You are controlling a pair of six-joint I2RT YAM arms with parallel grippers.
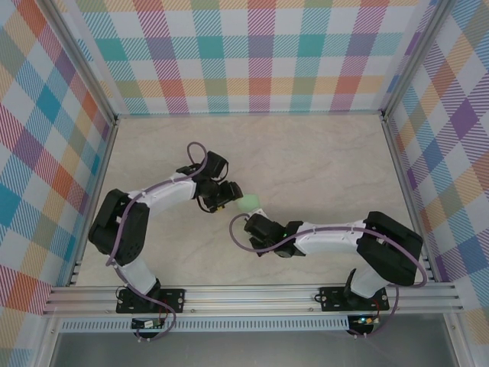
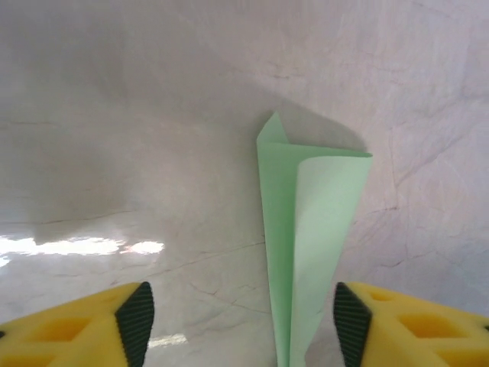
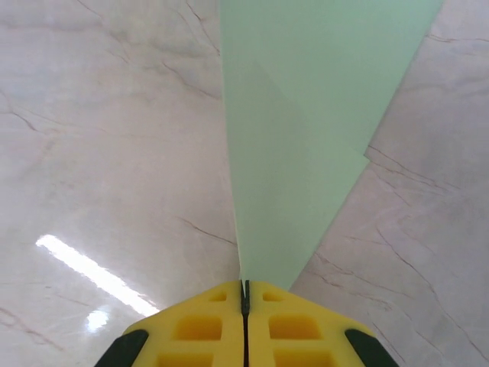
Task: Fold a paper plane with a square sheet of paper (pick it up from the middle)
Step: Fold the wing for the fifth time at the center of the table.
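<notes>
The pale mint-green sheet of paper [image 1: 249, 203] is folded lengthwise and resting on the table between the two arms. My right gripper [image 3: 245, 287] is shut on its near tip, and the paper [image 3: 306, 115] fans out wide ahead of the yellow fingers [image 3: 199, 329]. In the left wrist view the paper [image 2: 313, 229] stands on edge as a narrow double layer with a pointed far corner. It runs between my left gripper's [image 2: 241, 321] fingers, nearer the right pad [image 2: 349, 321], with a gap on both sides. The left gripper [image 1: 227, 195] is open. The right gripper [image 1: 248, 223] sits at the paper's near tip.
The pale marble-patterned tabletop [image 1: 321, 153] lies under both arms. Plaid walls with aluminium rails [image 1: 99, 160] enclose the left, right and far sides. The arm bases [image 1: 153, 298] are bolted along the near rail.
</notes>
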